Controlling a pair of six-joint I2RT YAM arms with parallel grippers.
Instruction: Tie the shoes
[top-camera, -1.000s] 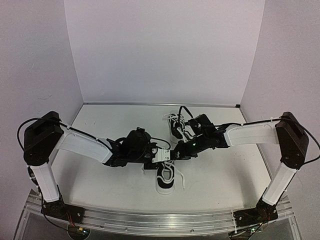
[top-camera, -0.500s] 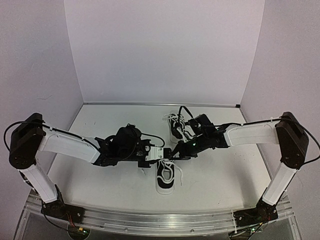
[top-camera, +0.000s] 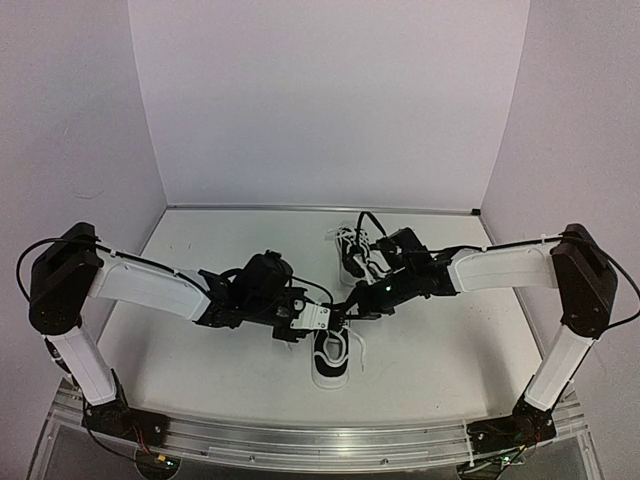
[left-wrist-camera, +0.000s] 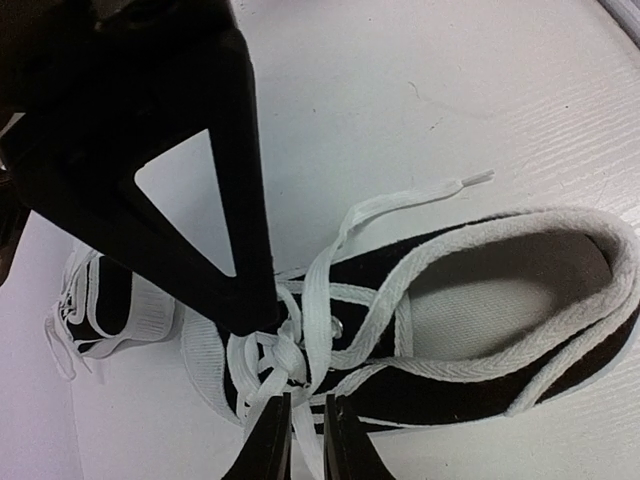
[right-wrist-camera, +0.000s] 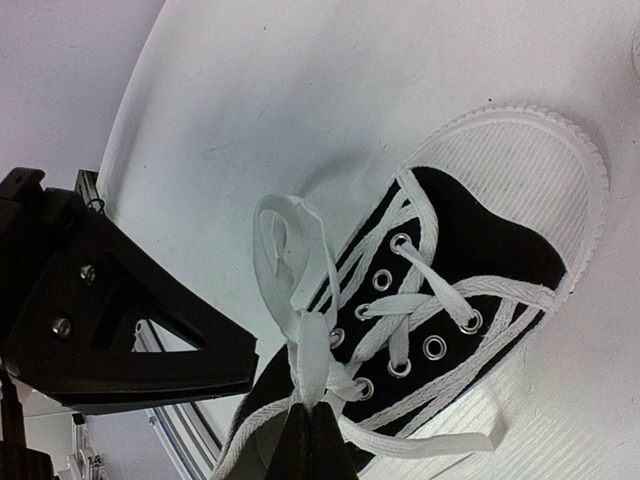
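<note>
While white beneath shoes — table between lilac walls

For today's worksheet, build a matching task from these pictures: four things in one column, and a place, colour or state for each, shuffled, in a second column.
Things
1. near shoe
2. far shoe
3. left end effector
4. eyelets

Descriptions
A. silver rings
B. fingers apart
C. farther back, held by nothing
D. nearer the front edge of the table, heel towards it

Pairs: 1-D; 2-C; 3-B; 4-A
</note>
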